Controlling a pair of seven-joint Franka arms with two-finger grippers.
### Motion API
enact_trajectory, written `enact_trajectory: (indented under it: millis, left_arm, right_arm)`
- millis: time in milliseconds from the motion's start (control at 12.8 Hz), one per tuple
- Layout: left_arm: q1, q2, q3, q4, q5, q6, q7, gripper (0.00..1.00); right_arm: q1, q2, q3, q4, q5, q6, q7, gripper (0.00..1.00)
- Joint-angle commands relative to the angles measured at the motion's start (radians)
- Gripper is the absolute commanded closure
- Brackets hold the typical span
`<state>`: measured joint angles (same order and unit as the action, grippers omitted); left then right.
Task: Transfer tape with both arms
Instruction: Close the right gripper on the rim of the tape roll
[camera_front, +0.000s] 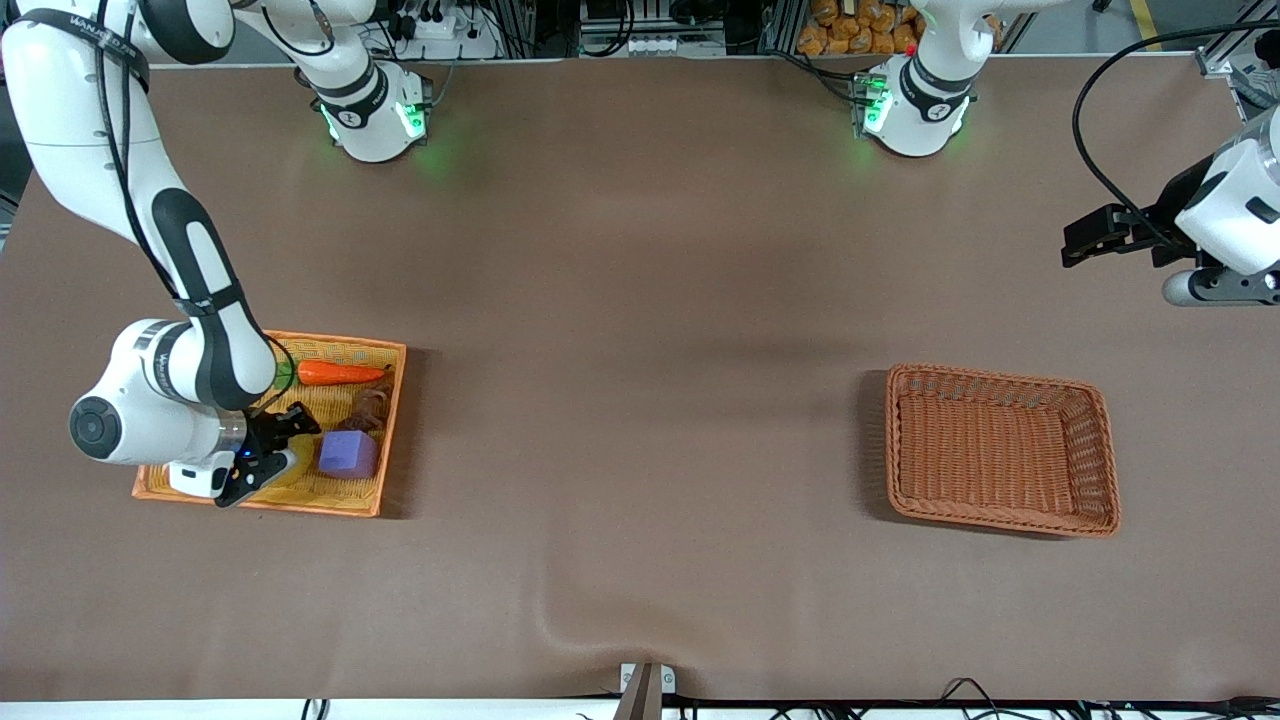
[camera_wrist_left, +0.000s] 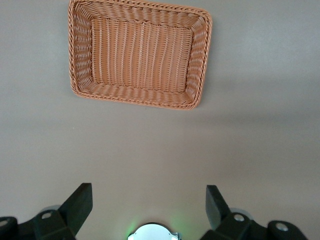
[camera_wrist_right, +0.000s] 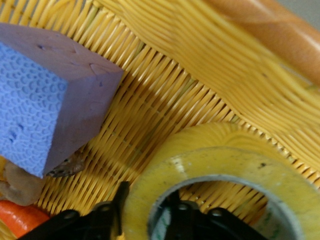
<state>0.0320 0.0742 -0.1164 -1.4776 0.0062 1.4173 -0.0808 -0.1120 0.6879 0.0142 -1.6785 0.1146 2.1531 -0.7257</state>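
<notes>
I see two white jointed arms with black bands; the right arm (camera_front: 190, 300) at the frame's left carries a black cable, a grey round cap and what may be lettering. Green lights glow on both bases along the top edge.

Brown table covering (camera_front: 640, 300) is spanning nearly the whole front view, rippling slightly at its edge nearest the front camera. Small metal bracket (camera_front: 647, 680) is sitting at that edge, cables (camera_front: 960, 695) trailing along the white strip beside it. Above the table's top edge, aluminium framing (camera_front: 650, 25) and a power strip (camera_front: 440, 28) are showing. Orange items (camera_front: 860, 30) are piling up near the framing. Lighting is staying even and diffuse, casting soft shadows.
</notes>
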Motion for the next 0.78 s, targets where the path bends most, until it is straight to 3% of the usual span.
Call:
enact_trajectory:
  millis: [0,467,701]
  left_arm:
    - [0.009,-0.017,-0.014,-0.020,0.023,0.014,-0.014,0.00]
    - [0.009,-0.010,-0.014,-0.024,0.023,0.031,-0.014,0.00]
    - [0.012,-0.011,-0.012,-0.030,0.023,0.031,-0.014,0.00]
  right_arm:
    - [-0.009,-0.010,0.012,0.005,0.022,-0.015,-0.006,1.00]
    - [0.040,-0.119,0.007,0.017,0.008,-0.058,-0.001,1.00]
    - [0.057,-0.188,0.006,0.069,-0.036,-0.191,-0.001,1.00]
